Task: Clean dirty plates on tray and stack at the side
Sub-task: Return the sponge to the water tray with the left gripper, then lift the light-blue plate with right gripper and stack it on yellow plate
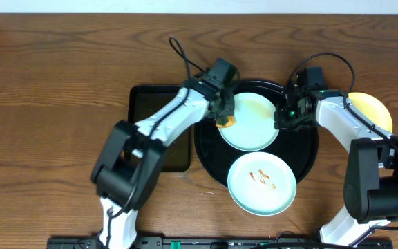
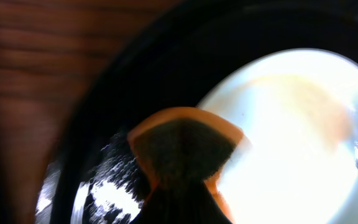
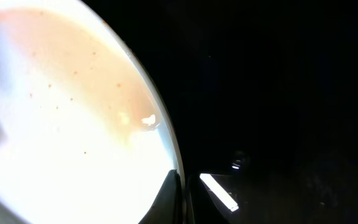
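Sponge [image 2: 185, 146], clenched in our left gripper [image 1: 224, 116], touches the far plate [image 1: 254, 128]; right gripper [image 1: 284, 119] seemingly pinches its rim (wipe inward, flat).

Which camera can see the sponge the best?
The left wrist view: the sponge fills the middle, orange with a dark scrubby face, at the edge of a plate, though blurry. The overhead view shows only a small orange bit under the left gripper. The right wrist view shows none of it.
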Controlling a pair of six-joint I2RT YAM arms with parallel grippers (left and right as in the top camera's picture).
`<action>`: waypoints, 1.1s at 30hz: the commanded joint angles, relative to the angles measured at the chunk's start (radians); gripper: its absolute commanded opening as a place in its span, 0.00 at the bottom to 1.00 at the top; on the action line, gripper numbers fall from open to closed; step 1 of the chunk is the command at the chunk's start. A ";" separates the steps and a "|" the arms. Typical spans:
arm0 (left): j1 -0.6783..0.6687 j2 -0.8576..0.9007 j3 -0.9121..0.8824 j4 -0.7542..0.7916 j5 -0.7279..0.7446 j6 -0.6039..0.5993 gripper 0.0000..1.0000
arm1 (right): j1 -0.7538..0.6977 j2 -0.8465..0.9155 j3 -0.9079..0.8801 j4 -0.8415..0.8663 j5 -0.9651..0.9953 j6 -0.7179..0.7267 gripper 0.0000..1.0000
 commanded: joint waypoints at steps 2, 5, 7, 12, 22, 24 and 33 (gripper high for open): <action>0.047 -0.141 0.000 -0.083 0.041 0.045 0.07 | -0.005 0.011 -0.006 0.023 0.027 0.018 0.01; 0.080 -0.194 0.000 -0.149 0.029 0.045 0.08 | -0.008 -0.002 0.003 0.053 0.026 0.018 0.01; 0.109 -0.215 0.000 -0.180 0.018 0.045 0.08 | -0.008 -0.021 0.015 0.062 0.027 0.010 0.01; 0.218 -0.227 -0.001 -0.242 0.004 0.044 0.07 | -0.008 -0.119 0.040 0.076 0.064 -0.068 0.01; 0.412 -0.225 -0.001 -0.308 0.004 0.044 0.08 | 0.076 -0.351 0.041 0.044 0.259 -0.290 0.01; 0.420 -0.225 -0.002 -0.311 0.004 0.044 0.08 | 0.113 -0.377 0.041 0.044 0.339 -0.321 0.01; 0.422 -0.225 -0.002 -0.317 0.003 0.044 0.08 | 0.319 -0.451 0.041 0.046 0.716 -0.436 0.01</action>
